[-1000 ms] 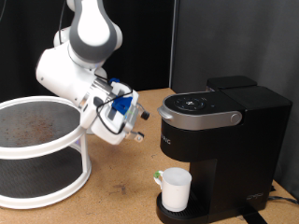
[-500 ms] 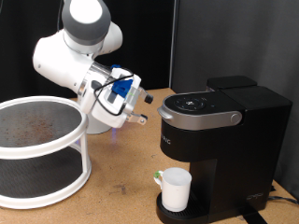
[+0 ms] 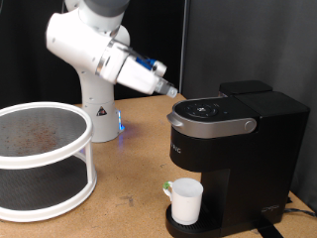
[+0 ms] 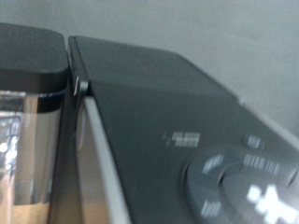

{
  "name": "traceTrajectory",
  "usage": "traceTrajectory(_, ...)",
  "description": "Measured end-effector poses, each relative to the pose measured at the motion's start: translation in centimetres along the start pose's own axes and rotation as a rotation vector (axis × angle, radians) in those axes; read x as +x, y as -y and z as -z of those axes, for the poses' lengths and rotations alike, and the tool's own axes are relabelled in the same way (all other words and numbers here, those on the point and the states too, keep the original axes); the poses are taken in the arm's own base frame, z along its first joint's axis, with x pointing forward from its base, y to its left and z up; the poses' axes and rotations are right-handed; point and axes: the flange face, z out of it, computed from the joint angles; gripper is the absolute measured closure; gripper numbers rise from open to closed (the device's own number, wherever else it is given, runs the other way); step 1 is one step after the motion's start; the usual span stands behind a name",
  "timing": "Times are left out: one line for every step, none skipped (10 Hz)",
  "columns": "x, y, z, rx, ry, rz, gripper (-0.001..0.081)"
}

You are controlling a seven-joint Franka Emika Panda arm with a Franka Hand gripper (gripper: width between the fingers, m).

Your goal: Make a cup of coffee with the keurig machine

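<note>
One arm is at work, its gripper [image 3: 170, 88] hanging just above the exterior view's left edge of the machine [image 3: 238, 149], close to the button panel [image 3: 210, 110]. Whether the fingers are spread or pressed together cannot be told: the exterior view shows the tip too small, and the wrist view shows no fingers at all. Nothing is seen held.

The lid [image 4: 159, 103] fills the wrist view, shut flat, with the panel's markings blurred at one corner. The camera is evidently very near the top surface.

The cup [image 3: 185, 201] stands upright on the drip tray [image 3: 203, 228] under the spout, already in place. A small green bit sits on its handle.

A white two-tier rack [image 3: 45, 159] stands well apart at the exterior view's left.

Judgement: the step in hand appears to be pressing a brew button. To do it well, the tip should meet the button squarely, with a slow, straight descent and light force, avoiding the grey lid handle.
</note>
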Motion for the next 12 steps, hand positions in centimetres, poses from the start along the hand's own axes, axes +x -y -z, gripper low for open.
traceTrajectory(1.4,0.8,0.1,-0.017,-0.001,0.044,-0.0001)
traceTrajectory(2.7,1.5,0.2,-0.032,0.003,0.069,-0.0001)
traceTrajectory(4.1,2.2,0.3,-0.041,0.014,0.070,-0.0001)
traceTrajectory(5.6,2.9,0.4,-0.044,0.028,0.058,-0.0001)
traceTrajectory(7.1,3.6,0.6,-0.041,0.047,0.032,-0.0001)
traceTrajectory(8.6,4.2,0.8,-0.028,0.055,-0.004,-0.0001)
traceTrajectory(10.0,4.9,1.1,0.017,0.048,-0.068,-0.0001)
traceTrajectory(10.7,5.0,1.3,0.053,0.046,-0.126,-0.0001)
traceTrajectory(10.5,4.9,1.3,0.039,0.046,-0.107,-0.0001)
traceTrajectory(10.7,5.0,1.2,0.019,0.051,-0.068,-0.0001)
traceTrajectory(11.3,5.4,0.9,-0.007,0.079,-0.019,-0.0001)
traceTrajectory(12.4,6.1,0.4,-0.040,0.173,0.053,-0.0001)
